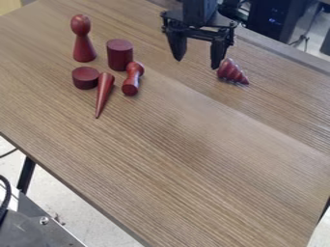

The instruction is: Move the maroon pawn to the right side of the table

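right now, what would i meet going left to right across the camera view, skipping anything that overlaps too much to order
standing pawn → pointed cone → lying knobbed piece → gripper → ridged cone

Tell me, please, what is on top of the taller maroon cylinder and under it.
Nothing rests on the taller maroon cylinder; its flat top shows bare. Under it is the wooden table, though the patch its base covers cannot be seen.
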